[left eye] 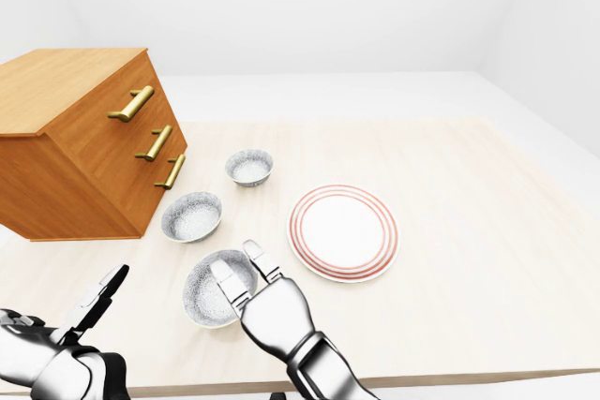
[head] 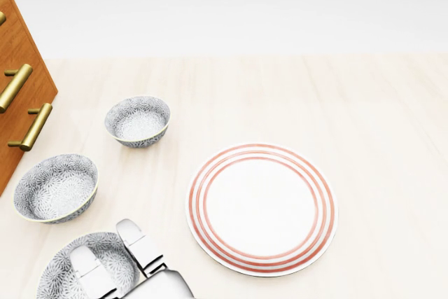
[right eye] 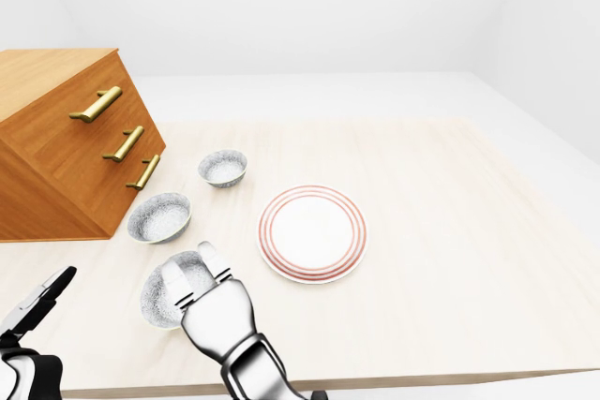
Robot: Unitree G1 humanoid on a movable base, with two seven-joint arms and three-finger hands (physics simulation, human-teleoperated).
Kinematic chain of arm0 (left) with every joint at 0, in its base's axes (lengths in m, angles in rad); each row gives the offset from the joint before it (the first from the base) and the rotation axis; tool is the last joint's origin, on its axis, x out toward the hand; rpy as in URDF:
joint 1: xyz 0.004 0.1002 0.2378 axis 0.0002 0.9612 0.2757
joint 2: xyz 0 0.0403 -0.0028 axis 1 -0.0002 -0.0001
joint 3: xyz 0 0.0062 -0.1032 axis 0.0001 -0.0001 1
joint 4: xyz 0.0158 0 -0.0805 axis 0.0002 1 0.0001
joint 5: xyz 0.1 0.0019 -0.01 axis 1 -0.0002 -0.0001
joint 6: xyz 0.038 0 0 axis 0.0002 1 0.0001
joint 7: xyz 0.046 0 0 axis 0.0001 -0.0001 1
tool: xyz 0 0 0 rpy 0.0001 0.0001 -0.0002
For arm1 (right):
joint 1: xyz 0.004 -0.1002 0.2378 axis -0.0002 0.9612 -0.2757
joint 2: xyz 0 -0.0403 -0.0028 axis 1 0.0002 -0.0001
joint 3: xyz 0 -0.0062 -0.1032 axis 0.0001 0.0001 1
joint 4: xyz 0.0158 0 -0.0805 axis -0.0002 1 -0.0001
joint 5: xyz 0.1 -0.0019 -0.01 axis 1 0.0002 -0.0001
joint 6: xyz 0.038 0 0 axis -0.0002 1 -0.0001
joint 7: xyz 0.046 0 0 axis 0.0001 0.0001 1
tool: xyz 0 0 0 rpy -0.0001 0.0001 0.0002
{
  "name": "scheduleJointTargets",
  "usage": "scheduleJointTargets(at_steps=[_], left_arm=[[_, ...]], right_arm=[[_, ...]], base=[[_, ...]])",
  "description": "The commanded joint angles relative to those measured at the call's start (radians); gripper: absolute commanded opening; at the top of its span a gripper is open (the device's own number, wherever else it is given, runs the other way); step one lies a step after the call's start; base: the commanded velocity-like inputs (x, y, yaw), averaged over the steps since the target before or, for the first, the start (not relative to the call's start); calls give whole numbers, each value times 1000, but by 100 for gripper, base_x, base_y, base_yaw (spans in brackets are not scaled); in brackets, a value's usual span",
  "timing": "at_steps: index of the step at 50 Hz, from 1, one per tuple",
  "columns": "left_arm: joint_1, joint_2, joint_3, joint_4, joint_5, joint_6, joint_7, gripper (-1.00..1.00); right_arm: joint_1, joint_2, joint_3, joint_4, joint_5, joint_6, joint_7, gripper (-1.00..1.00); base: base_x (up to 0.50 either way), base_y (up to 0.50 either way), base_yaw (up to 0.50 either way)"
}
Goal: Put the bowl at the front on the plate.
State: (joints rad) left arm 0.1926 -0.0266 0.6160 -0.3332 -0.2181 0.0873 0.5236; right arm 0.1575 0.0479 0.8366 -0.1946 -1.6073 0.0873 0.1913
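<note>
One right hand (left eye: pixel 272 311), fingers spread and empty, overlaps the nearest bowl (left eye: pixel 206 293), left of the red-ringed plate (left eye: pixel 343 231).

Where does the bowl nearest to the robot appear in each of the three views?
Left-eye view: lower centre-left; the bowl lies partly under the right hand.
Head view: bottom left corner, cut by the bottom edge.
Right-eye view: lower left, partly behind the same hand.
Shared landmark: the red-ringed plate, up and to the right of the bowl in every view.

Wooden drawer chest (left eye: pixel 70 152) at tabletop's (left eye: pixel 469 222) left
</note>
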Motion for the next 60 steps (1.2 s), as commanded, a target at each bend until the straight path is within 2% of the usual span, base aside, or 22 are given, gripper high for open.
scheduleJointTargets(at_steps=[1,6,16,17,23,25,27,34,42,51,52,55,60], left_arm=[[1,-1,2,-1,-2,0,0,100],[2,-3,5,-15,-2,0,0,100],[-8,1,-4,24,3,0,0,100],[-10,2,-7,40,4,-5,0,100],[-1,3,-8,21,-4,0,0,100],[-7,4,-10,38,0,-6,0,100],[0,4,-8,13,-4,0,0,100],[3,-1,-1,-6,2,0,0,100],[4,-3,2,-11,3,0,0,100],[4,-4,-1,-2,13,0,0,100],[-8,-2,-6,36,20,-16,0,100],[0,0,-6,15,13,-1,0,100],[5,-2,-2,3,8,0,0,100]], right_arm=[[2,10,37,44,11,0,9,100],[-2,19,47,79,29,0,3,100],[-2,27,62,69,44,0,53,100],[-3,31,64,67,40,0,68,100],[-11,38,56,90,57,0,87,100],[-13,43,60,89,53,0,93,100],[-21,50,60,109,51,0,96,100],[-41,67,27,172,55,0,61,100],[-51,85,18,175,16,0,106,100],[-70,102,0,229,-10,0,106,100],[-75,105,-6,251,-8,0,105,100],[-88,114,-23,280,-10,0,99,100],[-88,123,-34,320,-8,0,86,100]], base=[[0,0,0],[0,0,0],[0,0,0],[0,0,0],[0,0,0],[0,0,0],[0,0,0],[0,0,0],[0,0,0],[0,0,0],[0,0,0],[0,0,0],[0,0,0]])
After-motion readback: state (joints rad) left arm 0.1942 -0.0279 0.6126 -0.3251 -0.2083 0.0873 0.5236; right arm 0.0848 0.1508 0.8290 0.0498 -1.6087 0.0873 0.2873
